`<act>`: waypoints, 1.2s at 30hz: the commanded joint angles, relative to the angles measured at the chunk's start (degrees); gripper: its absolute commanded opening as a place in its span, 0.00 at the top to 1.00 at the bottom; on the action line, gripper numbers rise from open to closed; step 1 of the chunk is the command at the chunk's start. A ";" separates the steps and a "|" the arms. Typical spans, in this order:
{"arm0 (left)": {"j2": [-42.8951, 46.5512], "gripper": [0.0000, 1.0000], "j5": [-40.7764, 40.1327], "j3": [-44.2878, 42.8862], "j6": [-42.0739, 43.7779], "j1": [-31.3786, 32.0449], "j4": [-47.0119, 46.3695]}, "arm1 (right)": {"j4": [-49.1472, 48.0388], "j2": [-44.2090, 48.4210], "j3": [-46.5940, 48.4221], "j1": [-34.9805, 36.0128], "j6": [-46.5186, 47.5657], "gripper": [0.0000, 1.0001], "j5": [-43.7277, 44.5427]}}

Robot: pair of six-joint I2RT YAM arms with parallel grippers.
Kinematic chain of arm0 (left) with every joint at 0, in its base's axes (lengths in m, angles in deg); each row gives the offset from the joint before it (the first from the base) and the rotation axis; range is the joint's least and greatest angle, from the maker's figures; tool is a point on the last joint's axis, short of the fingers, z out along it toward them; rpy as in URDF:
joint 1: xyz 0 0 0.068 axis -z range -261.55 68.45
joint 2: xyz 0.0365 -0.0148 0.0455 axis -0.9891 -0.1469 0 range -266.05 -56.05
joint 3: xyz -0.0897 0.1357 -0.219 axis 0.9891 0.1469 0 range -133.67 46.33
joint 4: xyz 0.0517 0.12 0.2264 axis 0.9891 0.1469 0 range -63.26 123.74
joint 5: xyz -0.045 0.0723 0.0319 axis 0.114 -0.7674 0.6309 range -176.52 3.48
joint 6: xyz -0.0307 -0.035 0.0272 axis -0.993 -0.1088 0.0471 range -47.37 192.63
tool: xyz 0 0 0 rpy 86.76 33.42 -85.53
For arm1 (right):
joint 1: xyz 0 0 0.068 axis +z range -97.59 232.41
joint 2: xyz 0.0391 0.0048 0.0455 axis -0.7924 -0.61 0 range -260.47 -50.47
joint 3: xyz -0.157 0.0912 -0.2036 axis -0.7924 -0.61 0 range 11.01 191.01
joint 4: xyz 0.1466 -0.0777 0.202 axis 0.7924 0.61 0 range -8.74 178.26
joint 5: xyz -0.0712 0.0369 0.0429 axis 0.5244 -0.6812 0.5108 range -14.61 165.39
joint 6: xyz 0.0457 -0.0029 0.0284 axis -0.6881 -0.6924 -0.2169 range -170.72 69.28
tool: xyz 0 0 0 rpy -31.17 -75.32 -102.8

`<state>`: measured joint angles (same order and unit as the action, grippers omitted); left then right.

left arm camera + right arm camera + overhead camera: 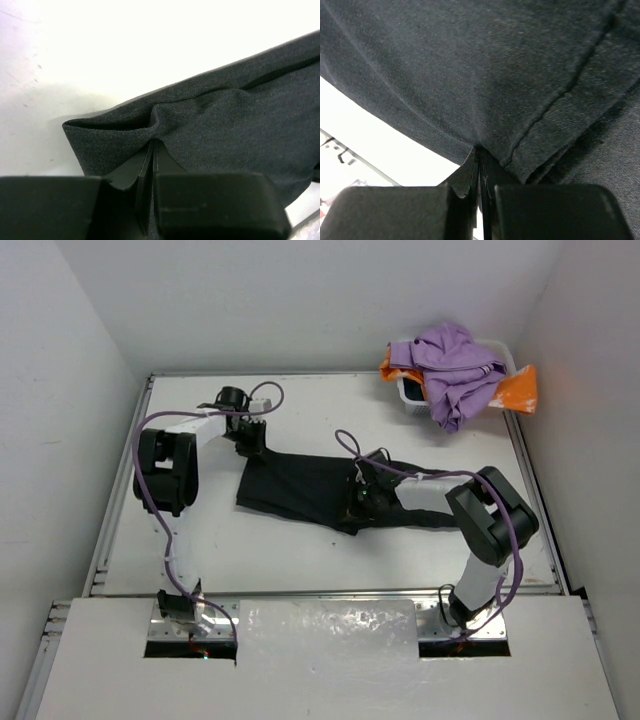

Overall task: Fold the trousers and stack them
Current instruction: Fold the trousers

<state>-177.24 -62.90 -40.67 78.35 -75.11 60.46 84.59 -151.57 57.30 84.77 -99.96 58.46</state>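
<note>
Trousers [300, 490] are spread across the middle of the desk [300, 550], gripped at two points.
Left jaws are closed tight on a pinched corner of fabric; right jaws are closed tight on a seamed edge.

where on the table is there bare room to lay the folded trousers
Bare table runs between the trousers and the far edge, and again between them and the near edge. Crowded: far right corner, purple garment heaped on a bin.

Bright even light; table [75, 45] glares white, foreground seemingly soft.
</note>
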 commanded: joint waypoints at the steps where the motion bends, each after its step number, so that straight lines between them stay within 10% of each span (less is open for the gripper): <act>1: -2.03 0.97 -6.56 -0.80 -2.20 -1.08 -7.70 | 4.14 -2.08 -1.37 -1.07 6.68 1.00 6.21; 11: 2.79 0.71 -1.04 -10.36 -1.15 -4.85 -2.35 | 9.05 0.80 8.10 -1.07 16.27 1.00 3.84; 18: 12.09 0.49 0.74 -11.12 3.86 -5.21 7.76 | 14.85 7.04 14.89 -4.40 16.98 0.81 2.25; 25: 15.72 0.48 -4.28 6.74 3.61 -5.73 5.75 | 24.95 18.47 9.89 -19.58 18.81 0.49 6.97; 36: 12.11 0.46 0.81 14.22 1.67 -5.73 0.04 | 35.25 21.92 7.24 -47.36 32.26 0.39 7.26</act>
<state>-166.31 -66.42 -27.45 81.12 -80.86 63.91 116.94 -128.69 64.82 41.47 -72.94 65.28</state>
